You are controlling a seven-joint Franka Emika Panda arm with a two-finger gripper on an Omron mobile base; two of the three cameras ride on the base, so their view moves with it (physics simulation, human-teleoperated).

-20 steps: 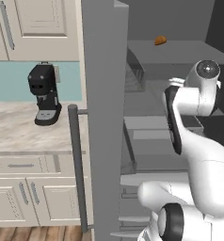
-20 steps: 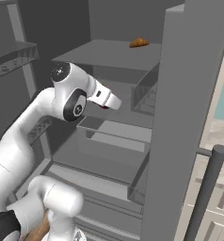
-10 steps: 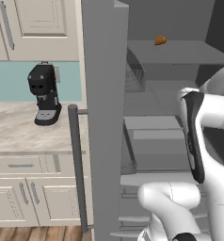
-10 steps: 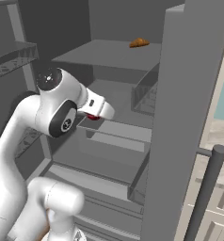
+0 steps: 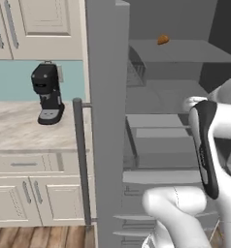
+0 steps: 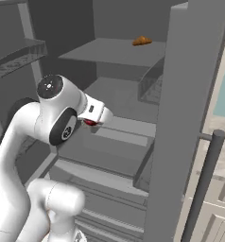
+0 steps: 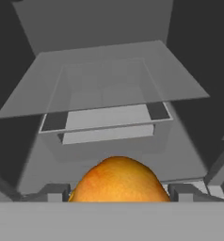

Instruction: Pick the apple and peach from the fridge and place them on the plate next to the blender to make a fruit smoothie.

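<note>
A white robot arm is reaching into the open fridge (image 5: 107, 72) of a simulated kitchen; in the hand view its pincer (image 7: 118, 194) is grasping the peach (image 7: 118, 181), a round orange fruit with a reddish blush that is sitting between the two dark fingertips (image 7: 55, 193) and bulging up at the bottom of that view; beyond the fruit, a grey shelf (image 7: 104, 77) and a grey drawer (image 7: 107, 122) below it are stretching away toward the back wall of the fridge. From the right base view the pincer (image 6: 93, 122) is pointing into the middle of the fridge above the grey drawers (image 6: 109, 151), with a patch of red showing at its tip under the white hand; whether that patch belongs to the held fruit cannot be told. On the upper shelf (image 6: 114, 52), well apart from the hand, an oblong orange-brown lump (image 6: 142, 41) is lying near the back; the left base view is showing the same lump (image 5: 162, 39) on the same shelf (image 5: 185, 51), with the arm's white link and dark joint rising at the lower right. The fridge door is standing open toward the camera, its long vertical bar handle (image 5: 81, 160) running down beside it; to the left, a black coffee machine (image 5: 47, 93) is standing on the pale marble desk (image 5: 15, 128) in front of a light blue wall, with cream cabinets (image 5: 25, 208) below.
</note>
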